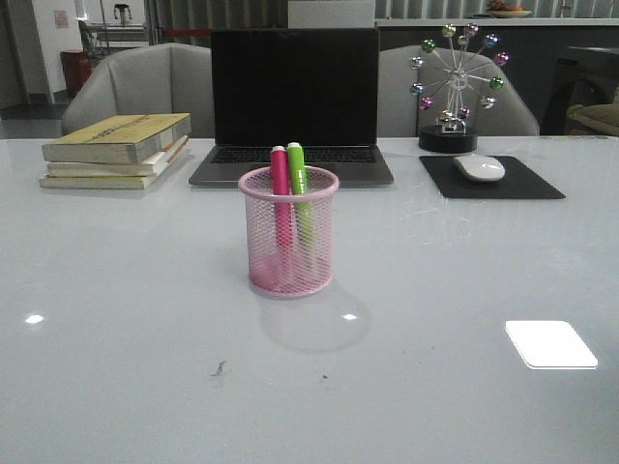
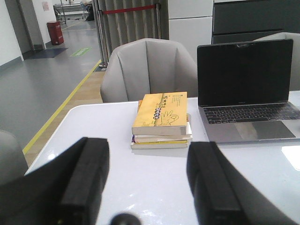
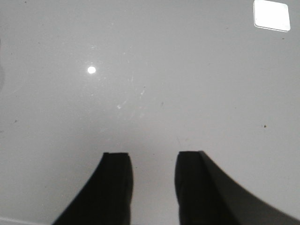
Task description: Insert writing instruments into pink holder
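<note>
1. We see the pink holder (image 1: 289, 232), a round wire-mesh cup with a rolled rim and a solid base, standing upright near the middle of the glossy pale table (image 1: 116, 290), in front of the laptop (image 1: 293, 106).
2. Inside it stand both markers: the pink marker (image 1: 280, 193) on the left and the green marker (image 1: 299, 188) just beside it on the right, their pale caps poking above the rim. Both are chunky and smooth, and lean slightly.
3. Behind on the left we find a stack of books (image 1: 118, 151) with a matte yellow cover on top; on the right, a white mouse (image 1: 480, 168) on a flat black mouse pad (image 1: 491, 178), with a wire ornament (image 1: 456, 87) carrying shiny coloured balls behind it.
4. The left gripper (image 2: 147, 180) shows only in its wrist view: two blocky black fingers (image 2: 86, 178) set wide apart, nothing between them, held high over the table and facing the books and laptop.
5. The right gripper (image 3: 153, 183) points down at bare tabletop; its dark fingers (image 3: 117, 180) stand moderately apart and hold nothing.
6. We see neither arm in the front view.
</note>
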Available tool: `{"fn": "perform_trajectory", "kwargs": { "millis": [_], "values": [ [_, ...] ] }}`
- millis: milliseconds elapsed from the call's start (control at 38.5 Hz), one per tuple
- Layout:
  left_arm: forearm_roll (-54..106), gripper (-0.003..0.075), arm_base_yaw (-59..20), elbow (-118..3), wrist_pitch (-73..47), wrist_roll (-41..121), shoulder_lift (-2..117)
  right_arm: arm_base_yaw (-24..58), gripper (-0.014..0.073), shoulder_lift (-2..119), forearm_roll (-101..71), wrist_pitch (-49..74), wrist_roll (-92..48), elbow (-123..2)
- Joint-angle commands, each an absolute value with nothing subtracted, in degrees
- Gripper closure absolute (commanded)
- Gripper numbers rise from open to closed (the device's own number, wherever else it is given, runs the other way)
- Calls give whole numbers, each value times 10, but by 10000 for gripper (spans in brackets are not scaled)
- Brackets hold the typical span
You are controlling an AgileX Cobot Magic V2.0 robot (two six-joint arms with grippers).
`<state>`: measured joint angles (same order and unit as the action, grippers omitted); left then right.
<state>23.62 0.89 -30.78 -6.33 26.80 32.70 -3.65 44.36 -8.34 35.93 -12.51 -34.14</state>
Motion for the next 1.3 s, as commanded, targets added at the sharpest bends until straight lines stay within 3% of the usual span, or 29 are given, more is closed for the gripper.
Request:
{"fn": "perform_trajectory", "kwargs": {
  "millis": [0,130,468,1273],
  "values": [
    [239,282,11,-324,-20,268,327,-36,396,439,-88,320,-126,-358],
    [239,282,11,-324,-20,268,327,-36,545,439,-88,334,-126,-358],
    [239,282,11,-324,-20,268,327,12,535,439,-108,332,-126,-358],
    [239,282,11,-324,-21,268,327,26,535,433,-121,286,-126,-357]
  ]
}}
